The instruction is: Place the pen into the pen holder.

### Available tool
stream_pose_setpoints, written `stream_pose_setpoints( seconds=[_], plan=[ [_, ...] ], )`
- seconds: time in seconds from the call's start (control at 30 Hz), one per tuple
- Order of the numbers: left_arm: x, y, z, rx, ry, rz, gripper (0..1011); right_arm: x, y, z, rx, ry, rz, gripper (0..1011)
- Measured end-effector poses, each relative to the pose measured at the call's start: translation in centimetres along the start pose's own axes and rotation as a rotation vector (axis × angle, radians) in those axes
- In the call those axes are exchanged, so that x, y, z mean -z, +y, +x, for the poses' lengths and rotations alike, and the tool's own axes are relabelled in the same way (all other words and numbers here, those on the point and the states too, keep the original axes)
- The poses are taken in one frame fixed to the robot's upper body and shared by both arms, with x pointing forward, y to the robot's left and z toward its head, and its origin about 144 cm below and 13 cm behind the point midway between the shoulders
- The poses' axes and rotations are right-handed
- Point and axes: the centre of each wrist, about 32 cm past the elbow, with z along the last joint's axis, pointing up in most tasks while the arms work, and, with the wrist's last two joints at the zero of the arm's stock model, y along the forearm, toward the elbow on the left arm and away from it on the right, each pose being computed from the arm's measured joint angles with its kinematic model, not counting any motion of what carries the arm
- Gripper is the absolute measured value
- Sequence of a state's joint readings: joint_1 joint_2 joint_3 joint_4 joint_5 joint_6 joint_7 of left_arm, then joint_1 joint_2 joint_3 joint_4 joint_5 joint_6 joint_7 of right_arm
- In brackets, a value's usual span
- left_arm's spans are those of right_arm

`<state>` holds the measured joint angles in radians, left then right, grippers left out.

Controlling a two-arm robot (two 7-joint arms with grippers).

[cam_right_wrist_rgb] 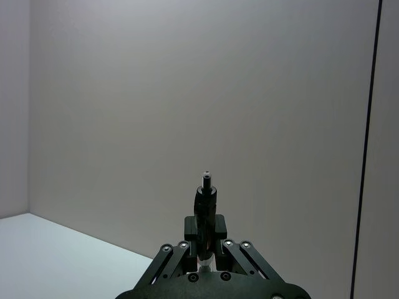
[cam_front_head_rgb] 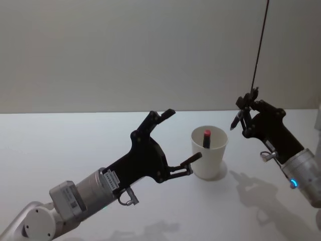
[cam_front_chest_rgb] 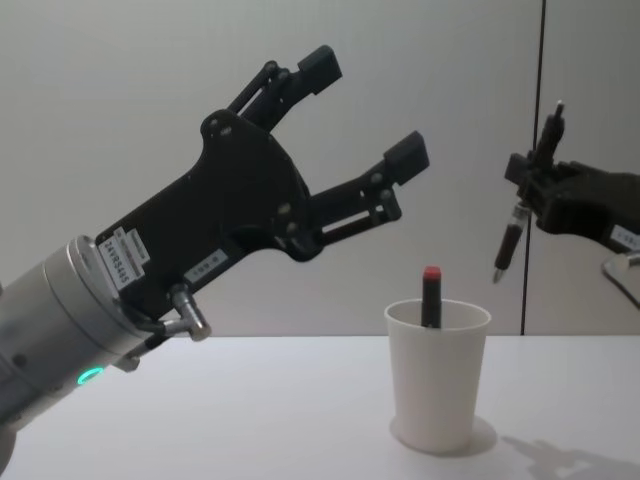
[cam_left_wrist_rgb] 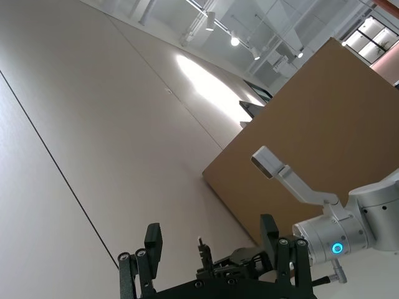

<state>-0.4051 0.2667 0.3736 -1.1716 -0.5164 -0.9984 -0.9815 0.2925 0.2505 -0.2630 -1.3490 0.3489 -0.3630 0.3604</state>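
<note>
- On the white table stands the pen holder, a plain white paper cup, upright, with bare tabletop all around it.
- Inside the pen holder leans one dark pen with a red cap, its capped end sticking up above the rim.
- Up and to the right of the pen holder, the right tool is clamped on the pen, a dark slender one held near upright in the air, tilted a little, its lower tip above rim level and clear of the cup.
- Left of the pen holder, the left tool hangs above the table with its fingers spread wide and nothing between them; in the head view its lower fingertip lies just beside the cup's rim.
- Behind the pen holder rises a pale wall with a thin dark vertical line above the right tool.
</note>
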Motion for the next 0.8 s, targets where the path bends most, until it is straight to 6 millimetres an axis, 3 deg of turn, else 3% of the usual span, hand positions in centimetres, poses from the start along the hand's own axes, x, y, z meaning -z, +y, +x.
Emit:
stream_pose_setpoints(
  seconds=[0.8],
  plan=[
    [0.0, 0.0, 0.0, 0.0, 0.0, 0.0, 1003, 1.7, 2.6, 0.1, -0.053, 0.036, -0.029, 135]
  ],
)
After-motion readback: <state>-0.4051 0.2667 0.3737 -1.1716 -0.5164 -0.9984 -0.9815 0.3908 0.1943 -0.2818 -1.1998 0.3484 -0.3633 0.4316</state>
